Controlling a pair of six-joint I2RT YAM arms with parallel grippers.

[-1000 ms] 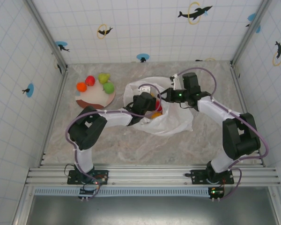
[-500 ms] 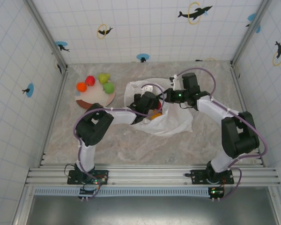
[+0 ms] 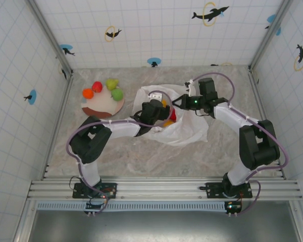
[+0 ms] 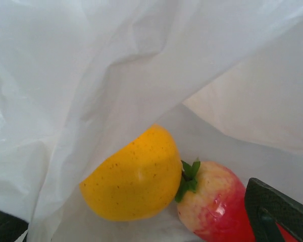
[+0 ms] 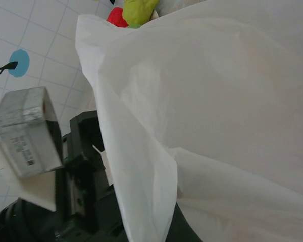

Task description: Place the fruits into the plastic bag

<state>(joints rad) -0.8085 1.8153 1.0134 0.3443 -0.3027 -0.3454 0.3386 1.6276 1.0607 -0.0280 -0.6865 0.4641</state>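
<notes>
At the left of the table [image 3: 141, 156] stands the round plate [image 3: 107, 107], bearing four fruits at its far rim: an orange fruit [image 3: 88, 93], a red fruit [image 3: 97, 86], a yellow-green fruit [image 3: 111, 83] and a green fruit [image 3: 117, 94], close together. Just right of the plate, at the centre of the table, lies the plastic bag [image 3: 184, 132], crumpled, its mouth turned toward the plate. The left gripper [image 3: 163, 108] reaches into that mouth. In the left wrist view its dark fingers [image 4: 279, 216] stand wide apart at the lower corners, with nothing between them. Inside the bag, ahead of the fingers, a yellow fruit [image 4: 134, 176] and a red-and-cream fruit [image 4: 214, 204] with a green stalk rest touching each other, the latter against the right-hand finger. The right gripper [image 3: 181, 102] sits at the far rim of the bag; white film hides its fingers in the right wrist view, so it cannot be told whether it grips the rim.
</notes>
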